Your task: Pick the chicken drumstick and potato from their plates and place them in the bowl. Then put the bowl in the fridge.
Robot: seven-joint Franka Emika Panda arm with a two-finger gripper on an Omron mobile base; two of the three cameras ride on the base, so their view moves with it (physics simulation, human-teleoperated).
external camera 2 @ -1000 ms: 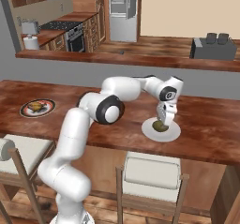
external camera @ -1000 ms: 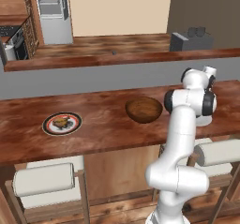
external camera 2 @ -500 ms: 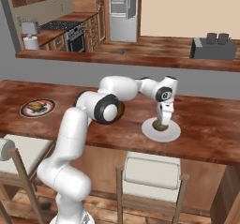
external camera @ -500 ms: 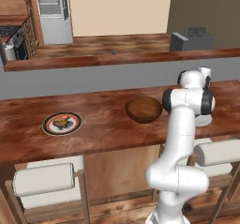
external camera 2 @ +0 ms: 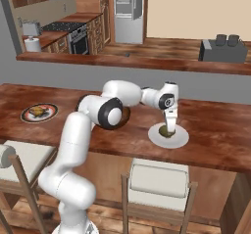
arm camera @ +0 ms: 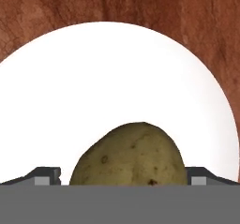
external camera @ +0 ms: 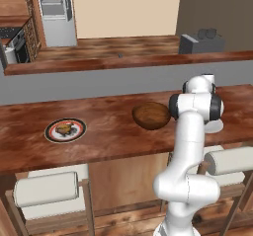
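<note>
A brownish-green potato [arm camera: 127,155] is seen lying on a plain white plate [arm camera: 117,78] on the wooden counter, right of a dark wooden bowl [external camera: 151,115]; far left, a drumstick [external camera: 64,129] lies on a black-rimmed plate [external camera: 65,130]; the grey fridge [external camera 2: 130,11] stands far behind.

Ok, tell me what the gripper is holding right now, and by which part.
Nothing is held yet. The gripper is open and lowered around the potato on the white plate, one fingertip on each side of it, not closed on it.
</note>
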